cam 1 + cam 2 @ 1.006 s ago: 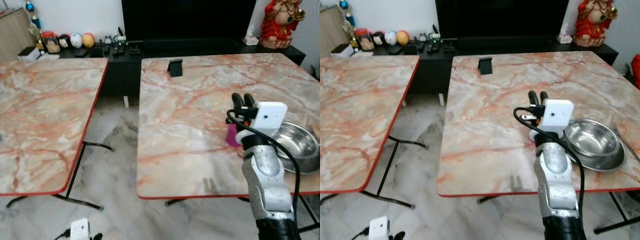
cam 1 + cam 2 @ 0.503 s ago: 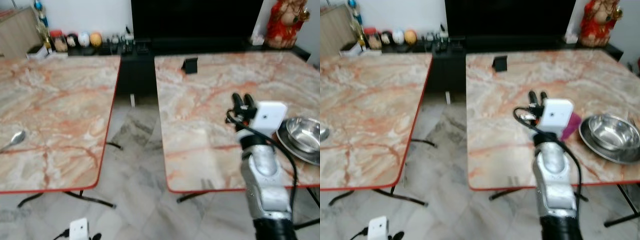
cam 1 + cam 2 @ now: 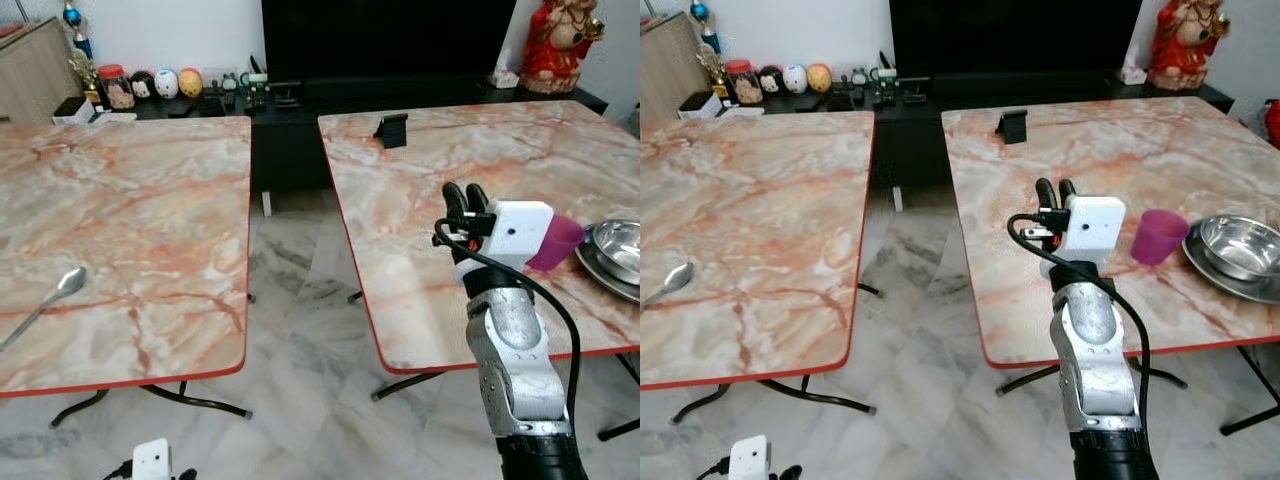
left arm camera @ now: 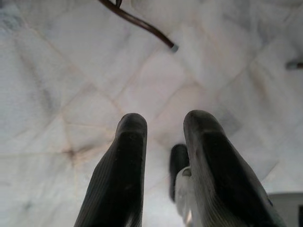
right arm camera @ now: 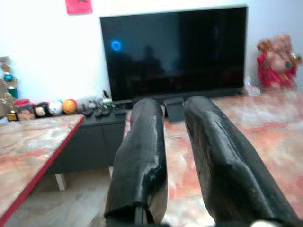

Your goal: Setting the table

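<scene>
We moved the right gripper (image 3: 1053,187) over the right table (image 3: 1110,150), fingers slightly parted, grasping nothing. Purple cup (image 3: 1158,236) and steel bowl (image 3: 1237,246) sat at its 3 o'clock. Left gripper (image 4: 163,137) hung idle, parted, empty.

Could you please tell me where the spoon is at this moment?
The spoon lies alone near the front left edge of the left marble table, far across the gap from the purple cup and steel bowl on the right table.

Left tool (image 4: 163,142) with fingers slightly parted, marble floor (image 4: 71,71), table leg (image 4: 142,26)
</scene>
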Controlling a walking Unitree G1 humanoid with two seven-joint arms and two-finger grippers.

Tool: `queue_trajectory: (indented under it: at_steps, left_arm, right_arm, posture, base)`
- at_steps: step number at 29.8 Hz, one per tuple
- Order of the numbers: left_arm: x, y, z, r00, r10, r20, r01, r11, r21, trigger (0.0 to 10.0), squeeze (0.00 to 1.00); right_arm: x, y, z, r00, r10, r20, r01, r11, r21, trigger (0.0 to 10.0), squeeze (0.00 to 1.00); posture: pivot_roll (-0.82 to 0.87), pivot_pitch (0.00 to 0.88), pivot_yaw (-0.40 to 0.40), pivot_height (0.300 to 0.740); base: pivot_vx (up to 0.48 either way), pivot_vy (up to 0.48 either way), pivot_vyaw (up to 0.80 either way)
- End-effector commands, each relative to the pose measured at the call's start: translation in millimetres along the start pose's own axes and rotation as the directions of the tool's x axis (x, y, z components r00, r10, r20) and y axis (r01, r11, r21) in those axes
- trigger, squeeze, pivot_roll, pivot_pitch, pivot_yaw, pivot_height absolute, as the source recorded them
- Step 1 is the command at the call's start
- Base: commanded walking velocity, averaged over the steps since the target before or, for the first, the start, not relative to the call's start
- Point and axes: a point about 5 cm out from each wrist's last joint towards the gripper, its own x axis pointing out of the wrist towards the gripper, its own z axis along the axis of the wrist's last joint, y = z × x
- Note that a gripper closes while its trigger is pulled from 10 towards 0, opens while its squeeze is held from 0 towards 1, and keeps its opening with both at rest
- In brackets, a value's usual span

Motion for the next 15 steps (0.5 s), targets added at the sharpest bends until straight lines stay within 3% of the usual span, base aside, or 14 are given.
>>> queue_trajectory:
  at_steps: [1, 15]
  left_arm:
    - [-1.1, 2.4, -3.7, 1.000, 0.005, -0.020, -0.005, 1.000, 0.006, 10.0, 0.00]
    - [-1.4, 8.5, -2.1, 1.000, 0.011, -0.025, -0.010, 1.000, 0.013, 10.0, 0.00]
  right_arm:
    - [-0.5, -3.4, 0.9, 1.000, -0.013, 0.006, 0.013, 1.000, -0.001, 10.0, 0.00]
    - [-1.0, -1.4, 0.5, 1.000, -0.014, 0.007, 0.014, 1.000, 0.005, 10.0, 0.00]
  posture:
    - [-0.15, 0.000, 0.040, 0.740]
    - [-0.15, 0.000, 0.048, 0.740]
  base:
    - [0.000, 0.289, 0.00]
    - [0.000, 0.288, 0.00]
